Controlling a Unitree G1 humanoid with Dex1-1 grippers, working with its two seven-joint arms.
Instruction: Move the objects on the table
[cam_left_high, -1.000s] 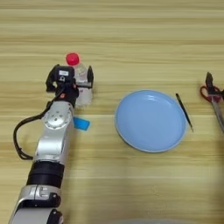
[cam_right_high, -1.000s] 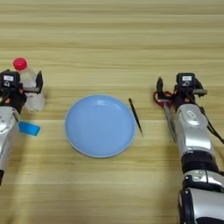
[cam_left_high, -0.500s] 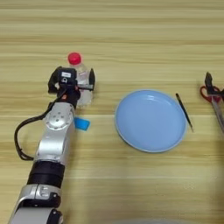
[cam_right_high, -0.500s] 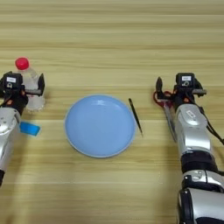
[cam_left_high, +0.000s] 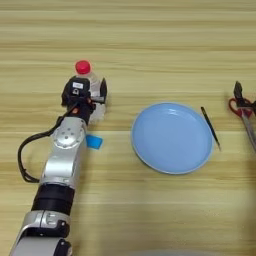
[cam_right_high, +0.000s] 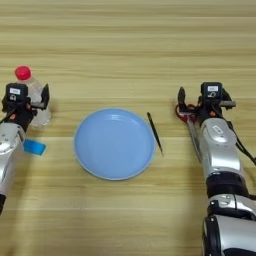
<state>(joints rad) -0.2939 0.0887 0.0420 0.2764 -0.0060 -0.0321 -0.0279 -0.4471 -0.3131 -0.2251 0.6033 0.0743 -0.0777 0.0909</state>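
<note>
A small clear bottle (cam_left_high: 94, 84) with a red cap stands at the left of the table (cam_left_high: 150, 40). My left gripper (cam_left_high: 86, 95) is closing on the bottle, one black finger (cam_left_high: 103, 90) showing on its right side. A small blue block (cam_left_high: 93, 142) lies just beside my left forearm. In the middle sits the light-blue plate (cam_left_high: 172, 137), with the thin black stick (cam_right_high: 155, 132) right of it. The red-handled scissors (cam_right_high: 186, 114) lie further right, blades pointing toward me. My right gripper (cam_right_high: 204, 102) stands open at the scissors' handles.
My left forearm (cam_left_high: 62, 165) runs from the bottom left corner up to the bottle. At the right side of the table my right forearm (cam_right_high: 220, 155) lies beside the scissor blades. Bare wood stretches across the far half.
The bottle and my left gripper have wobbled only slightly in place. The right arm, plate, stick, block and scissors have not moved.
</note>
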